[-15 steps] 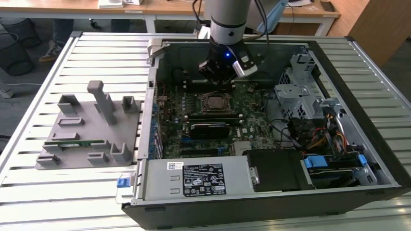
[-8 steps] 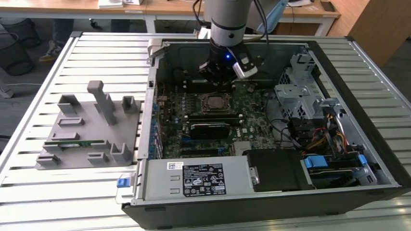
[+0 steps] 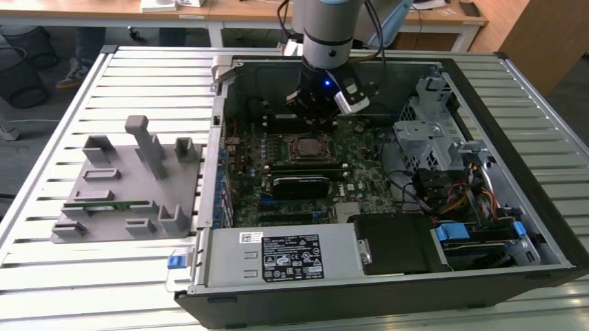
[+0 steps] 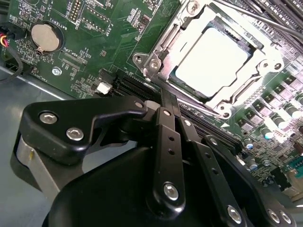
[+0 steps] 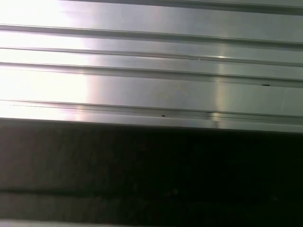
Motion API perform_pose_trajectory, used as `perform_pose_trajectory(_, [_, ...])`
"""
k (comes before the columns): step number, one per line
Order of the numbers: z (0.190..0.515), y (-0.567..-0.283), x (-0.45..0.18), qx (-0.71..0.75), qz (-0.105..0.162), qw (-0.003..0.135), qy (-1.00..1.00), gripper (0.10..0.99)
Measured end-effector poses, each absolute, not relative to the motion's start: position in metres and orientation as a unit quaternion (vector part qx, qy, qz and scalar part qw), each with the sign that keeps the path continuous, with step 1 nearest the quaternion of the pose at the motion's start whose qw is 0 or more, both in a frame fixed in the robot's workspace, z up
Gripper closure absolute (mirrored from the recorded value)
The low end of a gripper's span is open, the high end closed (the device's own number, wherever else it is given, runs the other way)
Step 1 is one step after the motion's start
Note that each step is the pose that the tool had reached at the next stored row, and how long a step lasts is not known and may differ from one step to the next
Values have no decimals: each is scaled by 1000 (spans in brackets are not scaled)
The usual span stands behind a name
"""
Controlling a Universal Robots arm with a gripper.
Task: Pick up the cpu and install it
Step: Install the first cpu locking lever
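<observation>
Small flat silvery-grey square cpu (image 4: 211, 63) already seated in the metal-framed socket (image 4: 265, 71) on the green motherboard (image 4: 85, 42). Black gripper (image 4: 165, 106) pinched narrow, empty, hovering just beside the socket. Retention frame apparently not clamped yet.

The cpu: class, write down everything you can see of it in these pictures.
The cpu is a small flat square chip with a pale, silvery metal top that glares under the light in the second wrist view. It lies flat inside the metal-framed socket on the green motherboard, its edges bordered by the frame. The gripper sits beside the socket, apart from the chip. Nothing rests on top of it.
</observation>
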State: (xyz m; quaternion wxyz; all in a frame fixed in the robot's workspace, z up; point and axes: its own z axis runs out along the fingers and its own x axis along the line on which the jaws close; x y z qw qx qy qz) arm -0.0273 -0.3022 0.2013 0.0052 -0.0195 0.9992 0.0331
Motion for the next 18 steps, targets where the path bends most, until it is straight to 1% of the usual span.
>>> perform_pose_trajectory(11, [201,-302,-27,-20,31,5,999,973])
perform_pose_trajectory(18, [198,-302,-26,-20,20,5,1000,973])
